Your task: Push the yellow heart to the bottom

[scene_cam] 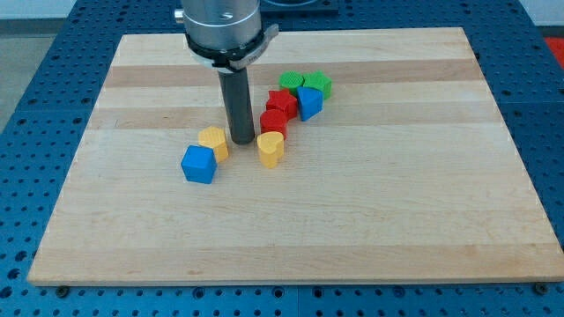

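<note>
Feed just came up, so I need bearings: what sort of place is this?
Probably a robotics lab bench: a wooden board on a blue perforated table, coloured blocks such as the yellow heart, and my tip just left of it.

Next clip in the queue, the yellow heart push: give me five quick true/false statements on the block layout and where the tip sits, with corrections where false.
1. My tip stands between the yellow hexagon block and the yellow heart. True.
2. The yellow heart already rests at the board's bottom edge. False: it lies near the middle of the wooden board.
3. The blue cube touches the yellow hexagon block on its lower left. True.
4. The green blocks lie at the view's bottom left. False: they lie above and to the right of the centre, behind another blue block.
5. Red blocks sit just above the yellow heart. True.
</note>
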### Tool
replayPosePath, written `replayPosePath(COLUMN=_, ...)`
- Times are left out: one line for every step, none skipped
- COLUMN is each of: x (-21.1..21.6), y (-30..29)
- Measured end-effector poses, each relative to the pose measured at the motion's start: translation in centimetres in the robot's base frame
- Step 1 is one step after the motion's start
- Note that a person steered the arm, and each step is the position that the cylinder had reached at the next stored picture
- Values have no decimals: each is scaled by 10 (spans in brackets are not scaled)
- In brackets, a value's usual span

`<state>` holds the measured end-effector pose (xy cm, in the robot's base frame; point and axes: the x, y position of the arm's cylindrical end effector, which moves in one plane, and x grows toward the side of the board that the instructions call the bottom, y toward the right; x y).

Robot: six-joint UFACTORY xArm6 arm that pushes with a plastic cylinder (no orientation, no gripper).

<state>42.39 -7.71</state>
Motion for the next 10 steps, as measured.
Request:
replayPosePath(x=-9, y=-9)
replayPosePath(x=-9, y=-7)
replayPosePath(x=-9, y=1)
replayPosePath(x=-9, y=15)
replayPosePath(x=-9, y=26)
replayPosePath(x=-7, y=37)
replayPosePath(x=-2, y=47)
replayPosePath(x=7, y=48)
replayPosePath(x=20, y=51)
replayPosePath(x=21, y=65)
